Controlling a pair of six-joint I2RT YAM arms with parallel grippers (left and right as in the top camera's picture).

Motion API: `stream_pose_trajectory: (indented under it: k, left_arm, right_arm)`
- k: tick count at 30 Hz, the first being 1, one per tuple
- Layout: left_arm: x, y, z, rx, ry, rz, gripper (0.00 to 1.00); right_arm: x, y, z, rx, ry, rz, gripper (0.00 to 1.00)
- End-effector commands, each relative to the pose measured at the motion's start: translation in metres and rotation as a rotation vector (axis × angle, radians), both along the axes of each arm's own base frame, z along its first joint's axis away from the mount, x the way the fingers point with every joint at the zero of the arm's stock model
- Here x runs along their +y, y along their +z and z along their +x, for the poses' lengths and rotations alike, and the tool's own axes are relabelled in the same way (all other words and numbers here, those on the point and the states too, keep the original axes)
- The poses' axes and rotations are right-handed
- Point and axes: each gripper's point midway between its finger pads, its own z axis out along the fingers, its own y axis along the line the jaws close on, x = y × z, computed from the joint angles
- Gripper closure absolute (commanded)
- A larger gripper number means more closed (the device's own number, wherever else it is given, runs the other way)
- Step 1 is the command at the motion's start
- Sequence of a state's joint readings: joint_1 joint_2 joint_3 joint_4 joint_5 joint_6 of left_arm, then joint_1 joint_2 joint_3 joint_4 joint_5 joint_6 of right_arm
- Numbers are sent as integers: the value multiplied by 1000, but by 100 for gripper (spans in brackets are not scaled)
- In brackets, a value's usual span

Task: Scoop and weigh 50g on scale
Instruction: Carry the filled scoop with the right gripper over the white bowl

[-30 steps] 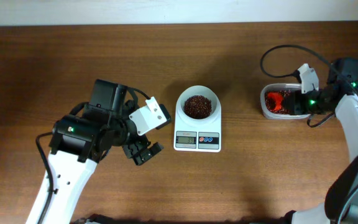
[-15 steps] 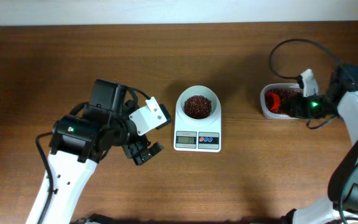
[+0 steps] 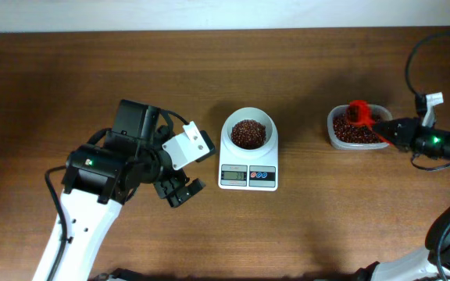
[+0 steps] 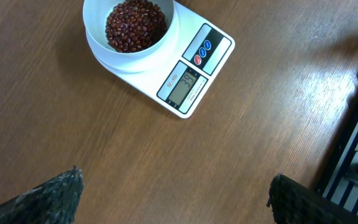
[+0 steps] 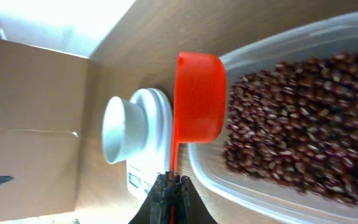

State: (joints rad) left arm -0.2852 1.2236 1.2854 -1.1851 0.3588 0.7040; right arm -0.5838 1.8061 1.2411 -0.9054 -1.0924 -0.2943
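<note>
Spillage worries us: right jaws pinch the red plastic scoop (image 5: 197, 99) by a thin handle that may twist. Left jaws spread; fill seemingly hidden.

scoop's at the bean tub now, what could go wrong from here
1. The right gripper pinches the red scoop only by the end of its thin handle, so the scoop could twist and spill whatever it carries.
2. Bare table lies between the tub and the scale; spills may land there on the way over.
3. The bowl already holds a heap of beans, so a full scoop might overshoot the target.
</note>
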Motion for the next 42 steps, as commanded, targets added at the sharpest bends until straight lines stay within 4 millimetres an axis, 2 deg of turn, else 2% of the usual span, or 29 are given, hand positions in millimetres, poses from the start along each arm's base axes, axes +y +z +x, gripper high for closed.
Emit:
stream_pose_trajectory:
  k: [1,3,5,11,16,18,19,21,23,26,27,28,30,32,33,34,35,37,38,39,40,41,42]
  left_arm:
    - [-3,3,0,-10,-23,-9,1]
    - [-3,3,0,-10,-23,-9,1]
    - [-3,3,0,-10,-23,-9,1]
    - [-3,3,0,-10,-23,-9,1]
    - [-3,3,0,-10,-23,-9,1]
    - [-3,3,0,-10,-23,-9,1]
    - [-3,3,0,-10,-23,-9,1]
    - [-3,3,0,-10,-23,-9,1]
    - [-3,3,0,-10,-23,-9,1]
    - [-3,3,0,-10,-23,-9,1]
    - [-3,3,0,-10,-23,-9,1]
    - [-3,3,0,-10,-23,-9,1]
    - [-3,3,0,-10,-23,-9,1]
    - [-3,3,0,-10,-23,-9,1]
    - [-3,3,0,-10,-23,-9,1]
    - [-3,3,0,-10,-23,-9,1]
    - [-3,3,0,-10,-23,-9,1]
    - [-3,3,0,-10,-23,-9,1]
    - [-3,3,0,-10,-23,-9,1]
    - [-3,3,0,-10,-23,-9,1]
    - [-3,3,0,-10,-23,-9,1]
    - [-3,3,0,-10,-23,-9,1]
    - [-3,3,0,-10,-23,-9,1]
  right_arm:
    - [14,16,3,-62,28,108,96]
    - [36,17,5,-63,88,115,96]
    - [70,17,6,-63,181,115,96]
    - [151,18,1,-62,388,123,96]
    - [203,19,-3,-105,523,101,96]
    - [209,0,5,-151,551,-60,96]
    - [215,-4,4,-273,632,-137,96]
    - [226,-3,0,-397,723,-181,96]
    - [226,-1,0,-479,759,-207,96]
    - [231,20,-4,-671,822,-222,96]
    - [230,20,-1,-703,830,-247,96]
    - [229,18,4,-706,820,-269,96]
    - [233,27,0,-737,824,-219,96]
    - [226,17,14,-678,781,-302,96]
    - [231,25,9,-723,799,-251,96]
    - [230,25,14,-764,804,-286,96]
    - [222,16,25,-707,765,-358,96]
    - [229,25,17,-744,786,-288,96]
    - [222,17,27,-725,762,-367,96]
    - [223,16,25,-700,758,-351,96]
    - [229,25,19,-753,785,-296,96]
    - [225,21,26,-749,770,-349,96]
    - [224,20,25,-737,768,-346,96]
